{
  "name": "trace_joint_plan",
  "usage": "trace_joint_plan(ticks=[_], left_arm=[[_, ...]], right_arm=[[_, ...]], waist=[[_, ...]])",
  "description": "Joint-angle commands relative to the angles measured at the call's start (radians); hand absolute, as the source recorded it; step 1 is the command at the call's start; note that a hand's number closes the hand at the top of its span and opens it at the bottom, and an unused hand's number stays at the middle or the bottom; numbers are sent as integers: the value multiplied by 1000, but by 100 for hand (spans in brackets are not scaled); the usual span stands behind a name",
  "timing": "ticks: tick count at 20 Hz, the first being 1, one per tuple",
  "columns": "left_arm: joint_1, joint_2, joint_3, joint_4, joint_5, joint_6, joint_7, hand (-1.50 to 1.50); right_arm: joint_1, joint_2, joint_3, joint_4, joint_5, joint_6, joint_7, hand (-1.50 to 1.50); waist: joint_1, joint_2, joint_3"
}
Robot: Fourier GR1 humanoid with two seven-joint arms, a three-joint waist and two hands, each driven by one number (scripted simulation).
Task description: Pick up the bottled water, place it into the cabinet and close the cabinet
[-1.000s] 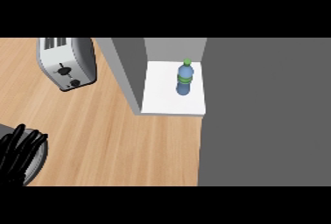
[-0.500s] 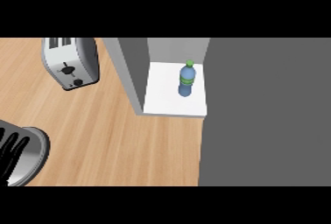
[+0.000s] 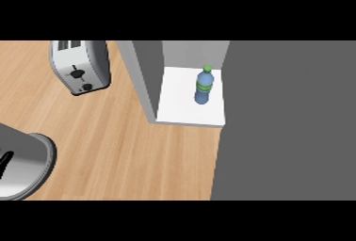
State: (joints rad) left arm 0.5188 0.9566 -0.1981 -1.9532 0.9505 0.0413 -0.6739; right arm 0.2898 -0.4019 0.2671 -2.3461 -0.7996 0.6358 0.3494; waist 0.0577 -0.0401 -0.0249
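A rounded silver metal object with a dark rim stands at the lower left of your head view, and it is cut off by the left edge; only a thin black sliver of the left hand shows beside it, so you cannot tell how far the fingers are open or whether they hold anything. Under it lies the wooden counter, light brown with the grain running across. At the upper left a silver toaster stands on the counter, partly cut by the top of the view. Further right you see the cabinet with its grey side wall and a white shelf inside. On this shelf stands the bottled water, upright, its long axis vertical and the green cap pointing up, near the right side of the opening. At the far right a large dark grey surface fills the view; you cannot make out whether it is the cabinet door or a wall. Your right hand does not appear anywhere.
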Motion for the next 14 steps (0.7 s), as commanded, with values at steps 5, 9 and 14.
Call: trace_joint_plan(ticks=[5,9,14], left_arm=[[49,32,60,8,31,-74,-23,-150],[68,49,94,29,48,-110,-31,-150],[103,65,123,41,57,-166,-45,-150]], right_arm=[[-221,80,128,-119,160,-220,136,150],[-349,157,180,-54,186,-339,172,150],[-528,281,278,60,237,-502,232,150]], waist=[[24,5,1],[26,6,2],[48,13,5]])
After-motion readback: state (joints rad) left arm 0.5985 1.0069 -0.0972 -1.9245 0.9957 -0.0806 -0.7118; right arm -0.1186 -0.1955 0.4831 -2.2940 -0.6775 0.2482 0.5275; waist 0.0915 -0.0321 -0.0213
